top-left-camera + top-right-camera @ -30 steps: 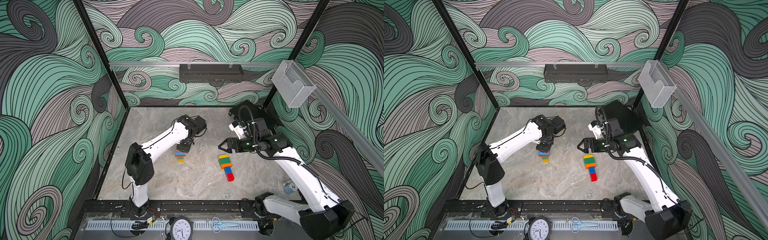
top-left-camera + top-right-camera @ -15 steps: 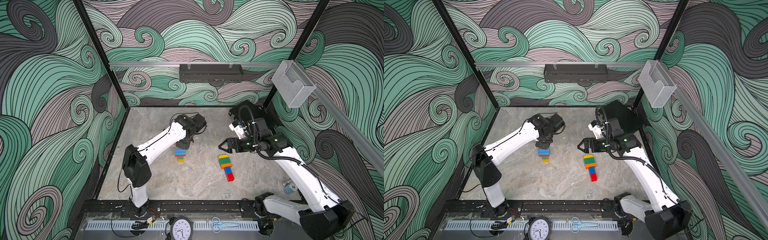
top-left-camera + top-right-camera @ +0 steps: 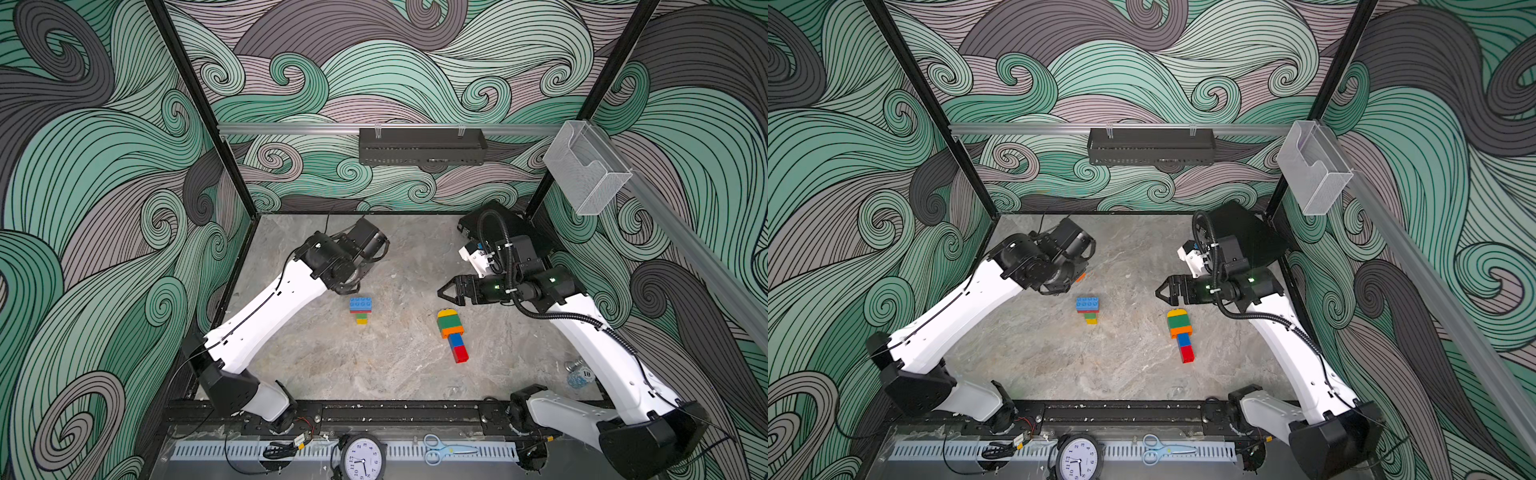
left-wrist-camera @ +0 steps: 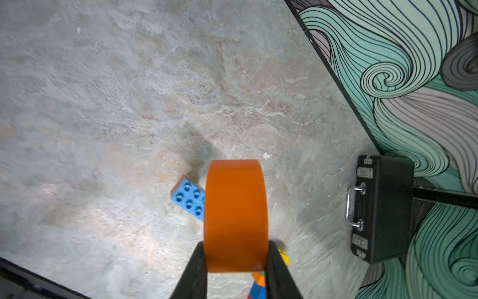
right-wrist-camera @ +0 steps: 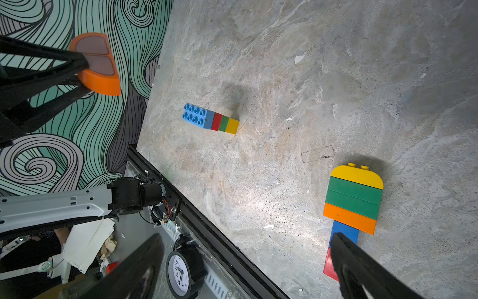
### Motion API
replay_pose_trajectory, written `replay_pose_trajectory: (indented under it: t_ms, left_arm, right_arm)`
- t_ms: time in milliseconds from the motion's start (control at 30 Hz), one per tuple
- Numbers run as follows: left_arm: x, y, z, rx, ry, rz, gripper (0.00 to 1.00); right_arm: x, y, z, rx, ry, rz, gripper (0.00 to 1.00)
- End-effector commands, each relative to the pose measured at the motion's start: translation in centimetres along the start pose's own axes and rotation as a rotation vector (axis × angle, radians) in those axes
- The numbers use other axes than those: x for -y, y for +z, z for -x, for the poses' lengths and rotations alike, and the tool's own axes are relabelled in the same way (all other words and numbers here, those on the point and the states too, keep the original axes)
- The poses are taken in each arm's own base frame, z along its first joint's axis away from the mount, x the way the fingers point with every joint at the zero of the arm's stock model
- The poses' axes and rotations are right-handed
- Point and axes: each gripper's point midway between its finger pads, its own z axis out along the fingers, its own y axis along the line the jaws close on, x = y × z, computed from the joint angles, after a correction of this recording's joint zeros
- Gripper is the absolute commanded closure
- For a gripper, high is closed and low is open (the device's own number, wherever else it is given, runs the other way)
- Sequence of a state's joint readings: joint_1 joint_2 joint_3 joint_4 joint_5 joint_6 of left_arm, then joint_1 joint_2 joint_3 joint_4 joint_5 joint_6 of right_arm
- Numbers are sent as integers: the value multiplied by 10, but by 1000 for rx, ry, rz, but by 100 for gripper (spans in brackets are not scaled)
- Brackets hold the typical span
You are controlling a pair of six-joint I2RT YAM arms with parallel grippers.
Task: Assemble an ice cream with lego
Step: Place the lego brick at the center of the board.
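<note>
My left gripper (image 4: 236, 248) is shut on an orange round-topped lego brick (image 4: 235, 214), which also shows in the right wrist view (image 5: 97, 64). It hangs above and just behind a small lego stack (image 3: 360, 309) of blue, red, green and yellow bricks standing on the table. In a top view only an orange sliver (image 3: 1080, 277) peeks out below the left wrist. A longer lego ice cream (image 3: 451, 332) lies flat to the right: yellow round top, green, orange, blue, red. My right gripper (image 3: 442, 293) hovers open just behind its yellow end, with nothing between its fingers (image 5: 346, 253).
A black case (image 4: 380, 209) stands in the back right corner behind the right arm. A clock (image 3: 362, 459) and scissors (image 3: 446, 449) lie beyond the front rail. A small water bottle (image 3: 577, 374) sits near the right arm's base.
My left gripper has risen and drawn back from the small stack with the orange brick in it, uncovering the blue brick. The right arm has not moved.
</note>
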State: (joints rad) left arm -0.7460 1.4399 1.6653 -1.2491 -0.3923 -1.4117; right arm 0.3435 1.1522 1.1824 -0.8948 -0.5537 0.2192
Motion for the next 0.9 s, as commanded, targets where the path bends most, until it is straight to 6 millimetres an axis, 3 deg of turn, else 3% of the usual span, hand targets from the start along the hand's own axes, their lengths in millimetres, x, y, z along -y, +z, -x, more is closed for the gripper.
replay_pose_trajectory:
  t_ms: [0, 233, 467, 700, 867]
  left_arm:
    - [-32, -16, 8, -19, 219, 17, 100]
    - [-89, -13, -13, -141, 400, 121, 100]
    - [-133, 17, -44, -232, 444, 145, 100]
    - [-165, 58, -87, -373, 499, 195, 100]
    - [-168, 80, -117, -459, 576, 119, 100]
  right_arm:
    - [-3, -4, 0, 2, -11, 10, 1]
    - [-4, -2, 1, -13, -10, 9, 1]
    - [-9, 1, 2, -22, -20, 5, 1]
    - [-11, 6, 4, -31, -30, -6, 1]
    - [-11, 10, 3, -44, -34, -11, 1]
